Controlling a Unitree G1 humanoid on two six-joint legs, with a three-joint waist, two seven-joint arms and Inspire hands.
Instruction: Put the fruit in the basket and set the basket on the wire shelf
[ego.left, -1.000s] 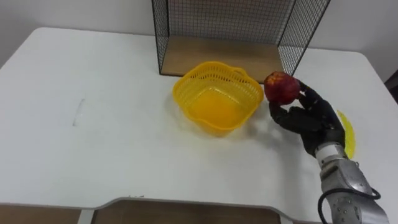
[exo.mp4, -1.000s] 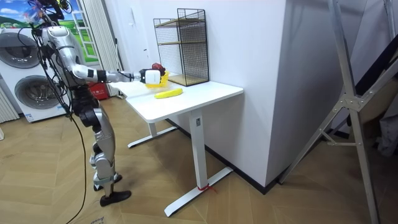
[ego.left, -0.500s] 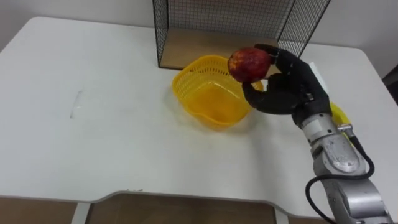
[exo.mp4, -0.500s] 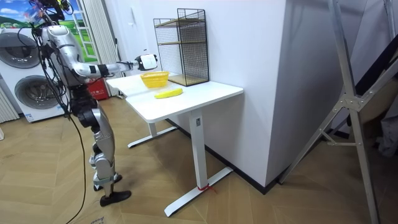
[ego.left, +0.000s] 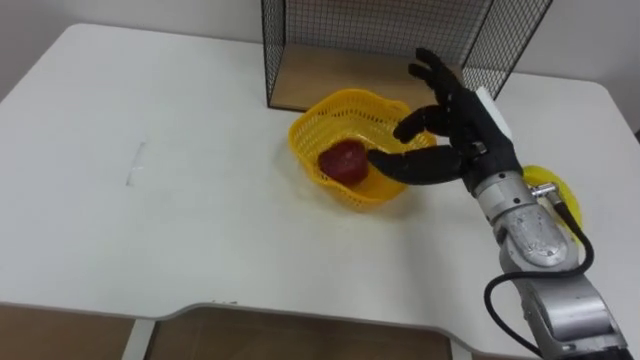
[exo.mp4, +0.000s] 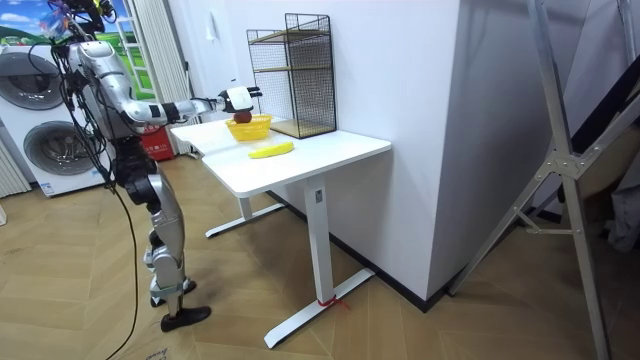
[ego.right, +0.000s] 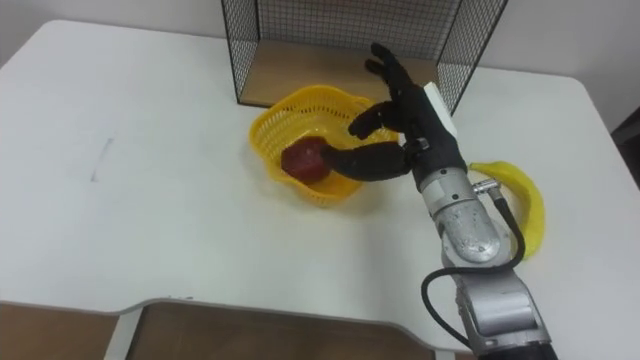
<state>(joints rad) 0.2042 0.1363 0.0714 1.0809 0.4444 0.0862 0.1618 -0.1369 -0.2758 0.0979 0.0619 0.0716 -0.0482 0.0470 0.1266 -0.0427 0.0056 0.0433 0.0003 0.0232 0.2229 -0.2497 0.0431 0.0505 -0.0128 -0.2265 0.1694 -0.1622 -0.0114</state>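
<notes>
- Red fruit (ego.left: 343, 160) lies inside the yellow basket (ego.left: 308, 140), centre of the frame, low against the near wall. First piece looks delivered.
- Right hand (ego.left: 468, 140) hangs just right of the basket, over its right rim. Fingers (ego.left: 432, 68) partly open, still bent, thumb reaching toward the fruit, nothing held. Reads as a hand that has let go, apart from the fruit.
- Banana (ego.right: 528, 200) lies on the white table (ego.left: 150, 220) at the right of the frame, partly hidden behind the wrist. Not yet in the basket, so likely the next pick; it sits near this hand.
- Wire shelf (ego.left: 330, 72) stands at the top of the frame, directly behind the basket, its wooden floor bare. The basket sits just in front of the opening, probably to keep the final lift short.
- Room view: robot stands at the table's end on the left, arm stretched over the basket.
</notes>
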